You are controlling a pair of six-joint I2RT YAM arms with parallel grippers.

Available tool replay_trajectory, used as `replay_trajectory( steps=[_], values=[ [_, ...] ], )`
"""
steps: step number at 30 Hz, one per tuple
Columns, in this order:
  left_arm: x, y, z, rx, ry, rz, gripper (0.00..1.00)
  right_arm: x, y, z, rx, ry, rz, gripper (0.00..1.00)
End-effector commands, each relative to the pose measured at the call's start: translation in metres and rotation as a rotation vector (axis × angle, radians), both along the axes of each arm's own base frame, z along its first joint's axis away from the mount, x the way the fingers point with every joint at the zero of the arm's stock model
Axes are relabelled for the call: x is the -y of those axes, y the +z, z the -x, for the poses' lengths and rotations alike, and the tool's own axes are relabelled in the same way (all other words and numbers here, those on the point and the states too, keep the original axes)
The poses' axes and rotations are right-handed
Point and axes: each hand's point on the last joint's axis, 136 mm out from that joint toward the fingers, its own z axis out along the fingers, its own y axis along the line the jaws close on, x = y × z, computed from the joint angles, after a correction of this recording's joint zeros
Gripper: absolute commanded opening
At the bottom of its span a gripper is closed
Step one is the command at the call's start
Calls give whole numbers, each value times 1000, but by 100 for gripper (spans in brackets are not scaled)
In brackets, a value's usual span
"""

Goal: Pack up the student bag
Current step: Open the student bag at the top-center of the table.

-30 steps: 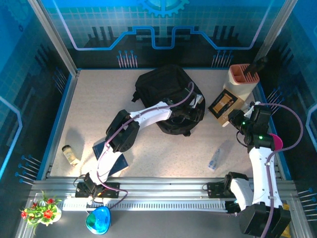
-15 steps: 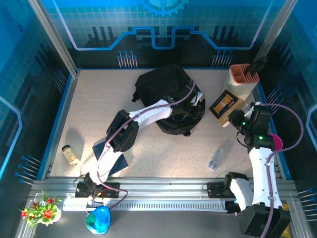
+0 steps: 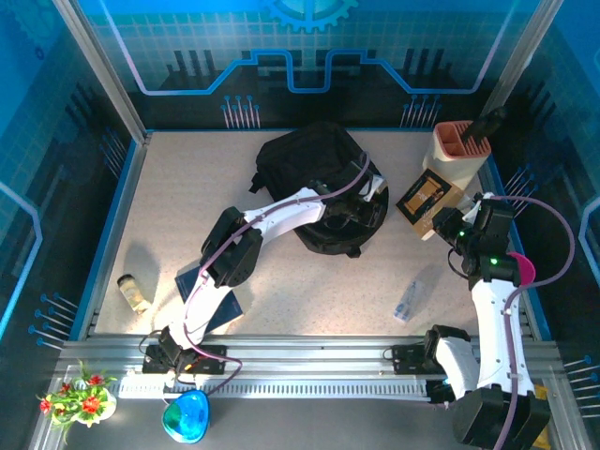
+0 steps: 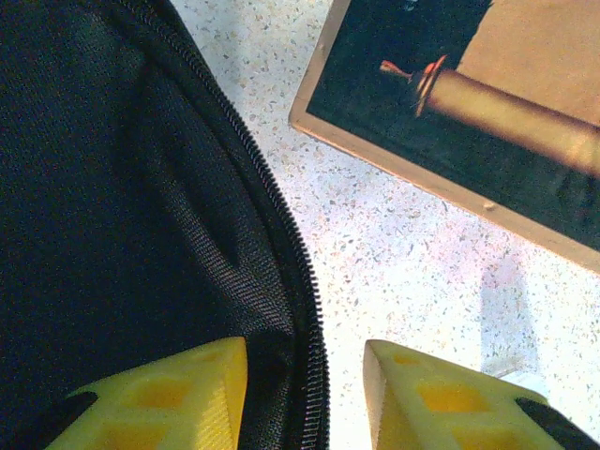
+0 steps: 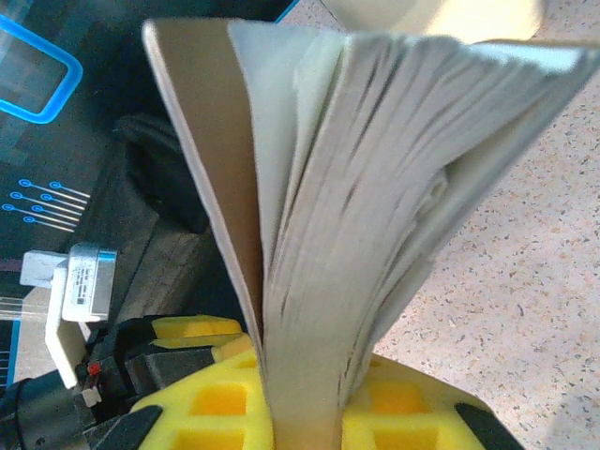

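Right wrist view: the right fingers (image 5: 211, 398) pinch a thick book (image 5: 375, 187) by its lower edge. Its pages fan loose, so it wants a firm grip and a slow, edge-first entry. In the left wrist view the left fingers (image 4: 178, 394) stand spread astride the zipper rim (image 4: 281, 216) of the student bag (image 4: 112, 187), not clamping it. They probably need to close on that rim and lift it to widen the mouth. From above, the bag sits mid-table (image 3: 187, 187) toward the back, with the book near its right side.
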Motion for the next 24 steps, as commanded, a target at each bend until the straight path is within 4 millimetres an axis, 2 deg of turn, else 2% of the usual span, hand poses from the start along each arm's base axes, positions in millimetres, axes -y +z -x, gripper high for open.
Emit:
replay_trajectory(
  steps=[1,6,10,18,24],
  values=[
    [-1,-19,4,-35,-35,-27,38,6,32,-5,106,-12,38,5],
    [1,-25,4,-53,-34,-27,34,6,32,-5,107,-11,37,5],
    [2,-21,3,-49,-32,-22,22,6,32,-5,107,-12,36,5],
    [2,24,-2,-64,-29,113,12,6,32,-5,107,-11,35,5],
    [-1,44,2,-105,-42,210,12,4,32,-4,110,-7,32,5]
  ],
)
